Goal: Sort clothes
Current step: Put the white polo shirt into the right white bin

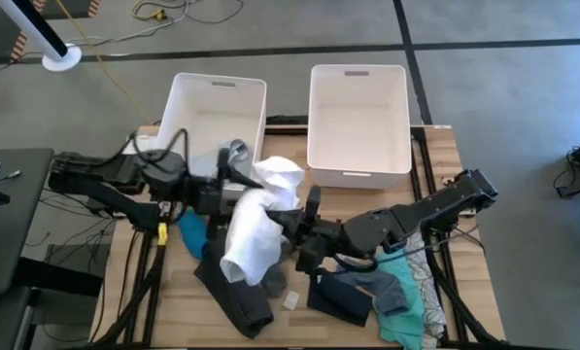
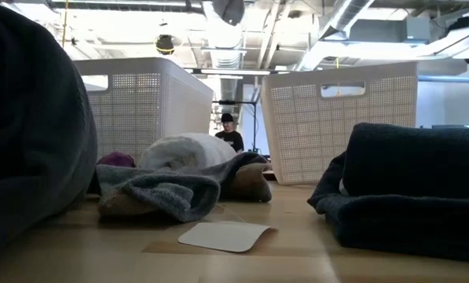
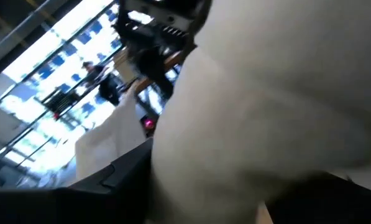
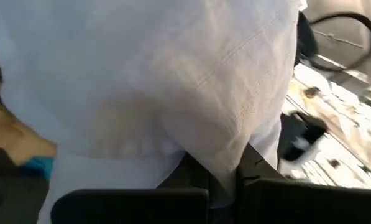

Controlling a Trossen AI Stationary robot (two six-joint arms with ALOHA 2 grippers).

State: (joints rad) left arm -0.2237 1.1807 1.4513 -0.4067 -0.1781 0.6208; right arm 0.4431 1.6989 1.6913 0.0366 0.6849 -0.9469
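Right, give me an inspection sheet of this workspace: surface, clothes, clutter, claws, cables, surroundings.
Surface: wooden table, bare at the back right corner.
Job's things: white garment lifted between both arms; dark grey garment and blue piece lie left; navy, teal and patterned pieces lie right.
Clutter: small white card on the table; two white bins, the left holding a grey piece, the right seemingly empty.
Claws: left claw and right claw both at the white garment, fingers hidden by fabric.
Cables: yellow cable on the floor behind.
Surroundings: person far behind the bins.
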